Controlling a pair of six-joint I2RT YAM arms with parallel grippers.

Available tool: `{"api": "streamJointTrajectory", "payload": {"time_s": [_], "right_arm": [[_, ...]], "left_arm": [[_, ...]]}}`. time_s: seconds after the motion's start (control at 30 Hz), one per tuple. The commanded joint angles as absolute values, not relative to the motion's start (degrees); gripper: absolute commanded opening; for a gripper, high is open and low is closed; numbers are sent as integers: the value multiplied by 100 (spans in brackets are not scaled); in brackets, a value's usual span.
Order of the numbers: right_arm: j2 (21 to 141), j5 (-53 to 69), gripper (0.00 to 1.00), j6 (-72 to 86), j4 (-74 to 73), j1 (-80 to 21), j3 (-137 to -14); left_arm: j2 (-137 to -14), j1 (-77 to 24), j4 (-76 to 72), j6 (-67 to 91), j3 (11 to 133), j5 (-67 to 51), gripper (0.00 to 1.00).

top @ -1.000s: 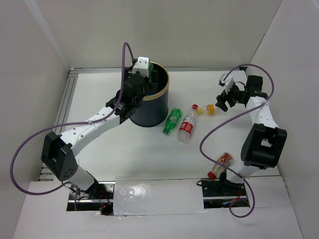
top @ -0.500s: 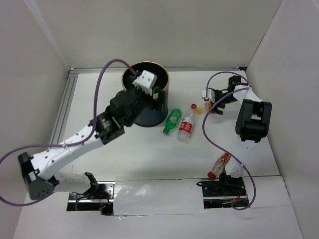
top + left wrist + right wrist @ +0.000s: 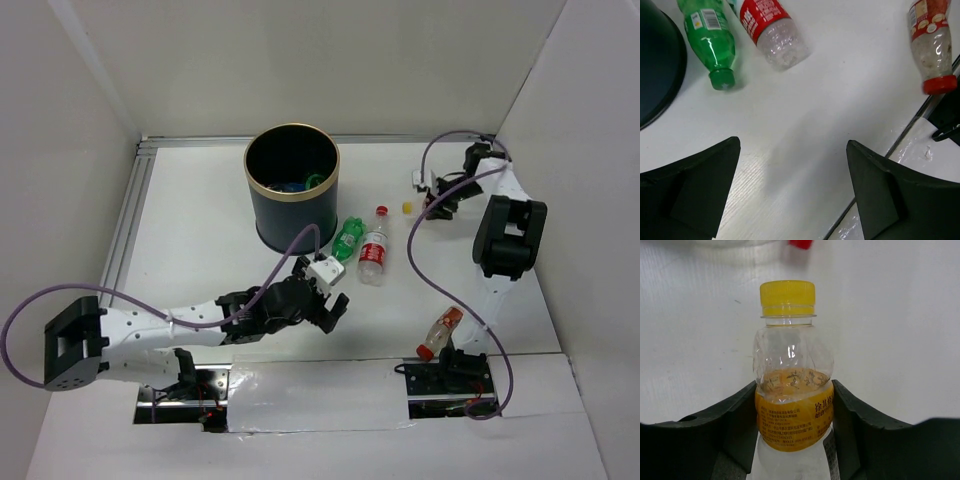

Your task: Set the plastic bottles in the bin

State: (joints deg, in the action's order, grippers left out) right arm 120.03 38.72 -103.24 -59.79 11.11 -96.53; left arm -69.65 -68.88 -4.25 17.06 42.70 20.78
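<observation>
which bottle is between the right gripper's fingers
The yellow-capped bottle with the yellow label; the green bottle, red-labelled bottle and nearest red-capped bottle lie untouched.

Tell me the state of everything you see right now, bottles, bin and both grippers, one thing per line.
bin: upright, open-topped, bottles inside.
green bottle: lying on the table beside the bin, capped.
red-white bottle: lying beside the green bottle, ungripped.
red-capped bottle: lying near the table's near edge.
yellow-capped bottle: capped, gripped at its label.
left gripper: open, empty.
right gripper: shut on the yellow-capped bottle.
</observation>
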Motion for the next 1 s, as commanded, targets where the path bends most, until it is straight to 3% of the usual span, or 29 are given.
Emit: {"api": "streamJointTrajectory", "payload": {"time_s": [0.0,0.17,0.23,0.3,0.5,0.6,0.63,0.67,0.97], "right_arm": [[10988,5060,17,-9943,-6890,1230,-10536],[10153,6353,20,-7854,-5604,119,-10874],[9678,6434,21,-5928,-3514,-367,-10496],[9598,6347,23,-5171,-2326,-1122,-10257],[11046,6171,31,-4238,-2892,-2381,-12251],[11469,6117,60,-3631,-2620,-2583,-12313],[11583,6048,89,-3360,-2454,-2584,-12313],[11584,6047,99,-3210,-2452,-2584,-12313],[10523,4299,99,-1828,-1976,-1707,-11691]], "left_arm": [[-7232,-7039,-1361,2354,4026,1952,100],[-7856,-7146,-1862,2671,3753,1723,100],[-8059,-7207,-1863,2672,3814,1723,100],[-8261,-7269,-1863,2672,3875,1723,100],[-8314,-7383,-1863,2610,4042,1846,100],[-8314,-7436,-1950,2549,4043,1898,100],[-8314,-7436,-2090,2497,4130,1898,100],[-8375,-7436,-2092,2496,4131,1898,100],[-9675,-7436,-2355,2119,5596,1583,98]]}}
